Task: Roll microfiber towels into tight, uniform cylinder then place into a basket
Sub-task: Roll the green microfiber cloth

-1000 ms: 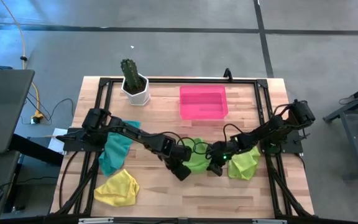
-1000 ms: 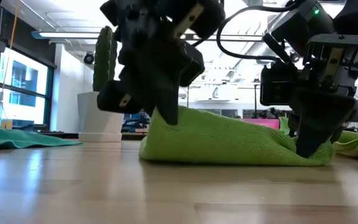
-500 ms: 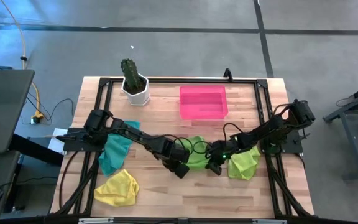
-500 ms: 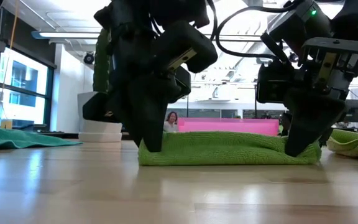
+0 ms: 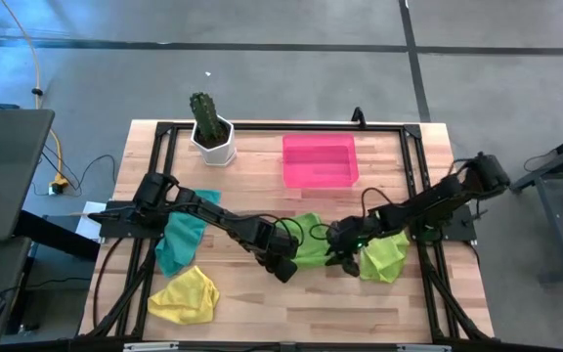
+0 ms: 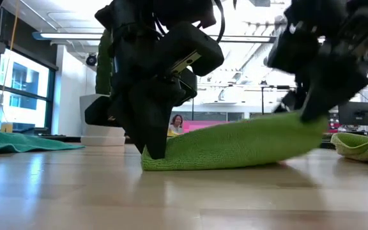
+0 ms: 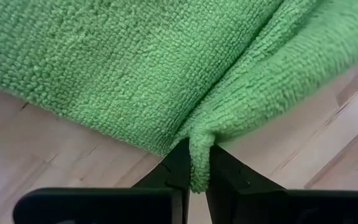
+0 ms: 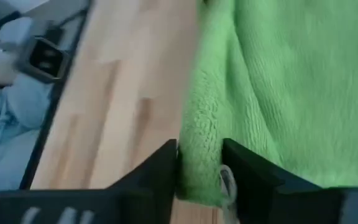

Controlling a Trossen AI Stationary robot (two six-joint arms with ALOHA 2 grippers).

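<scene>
The left gripper [image 7: 193, 180] pinches one corner of the green towel [image 5: 309, 242] against the desk [image 5: 262, 186]; the right gripper [image 8: 199, 177] grasps the opposite edge, lifted. Fold evenly, keeping edges aligned. The second green towel [image 5: 384, 259] lies just beside the right fingers; the basket [image 5: 320, 161] sits beyond, unobstructed.

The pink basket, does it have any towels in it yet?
Empty. The high view shows the pink basket bare inside; all four towels lie on the table.

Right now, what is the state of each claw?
Left claw: shut on the green towel.
Right claw: towel edge between its fingers; grip cannot be told.
</scene>
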